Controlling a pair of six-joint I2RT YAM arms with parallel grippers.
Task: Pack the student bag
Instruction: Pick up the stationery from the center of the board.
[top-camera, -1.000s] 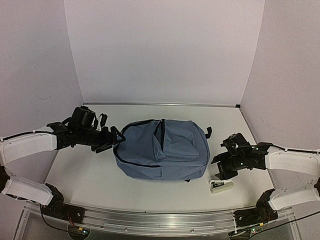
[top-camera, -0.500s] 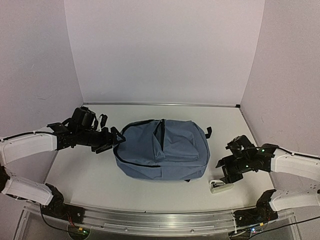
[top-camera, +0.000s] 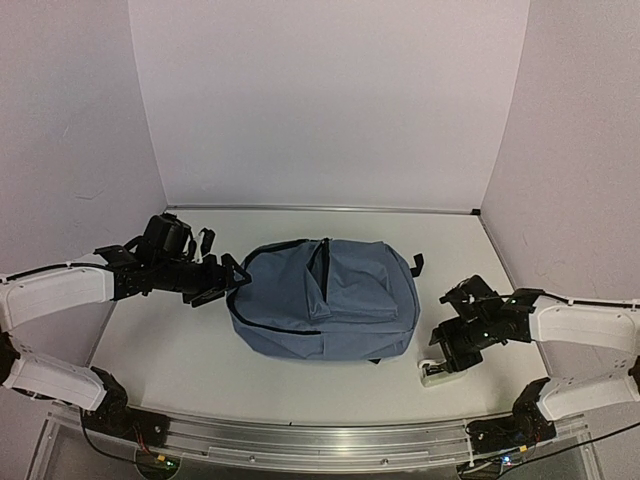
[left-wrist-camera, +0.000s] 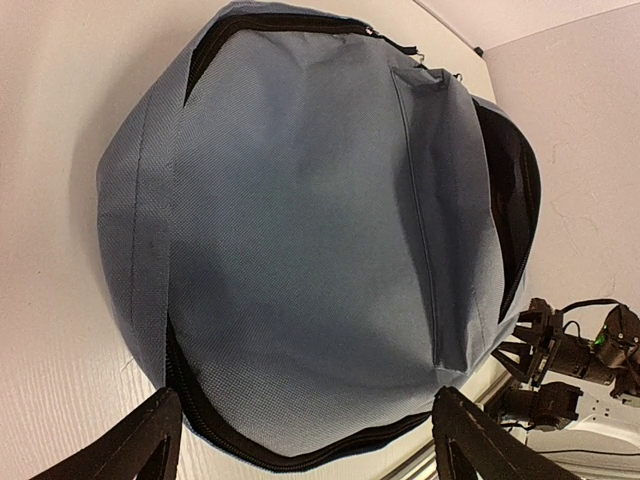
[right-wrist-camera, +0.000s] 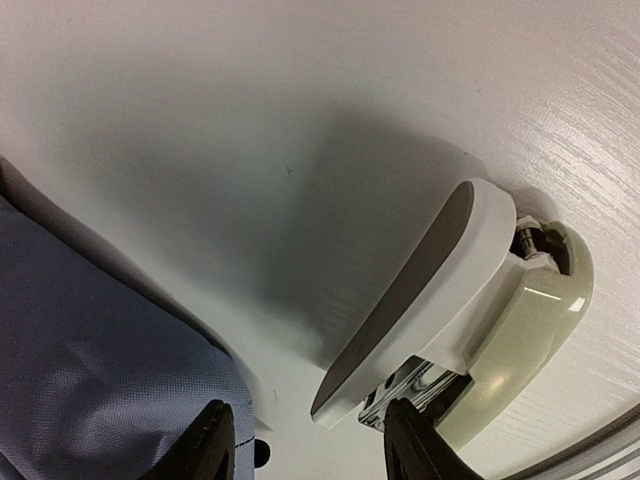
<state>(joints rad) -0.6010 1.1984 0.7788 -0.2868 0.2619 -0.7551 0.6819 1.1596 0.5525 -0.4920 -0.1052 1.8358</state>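
Nothing visibly packed: bag (top-camera: 320, 305) lies unzipped on tabletop (top-camera: 170, 350); stapler (right-wrist-camera: 440, 280) outside, right end effector (right-wrist-camera: 308, 428) half-spread over it; left end effector (left-wrist-camera: 305, 410) spread wide.

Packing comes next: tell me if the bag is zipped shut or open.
Open, at least partly: the student bag shows a dark gap between parted zip edges in the left wrist view. Contents cannot be told.
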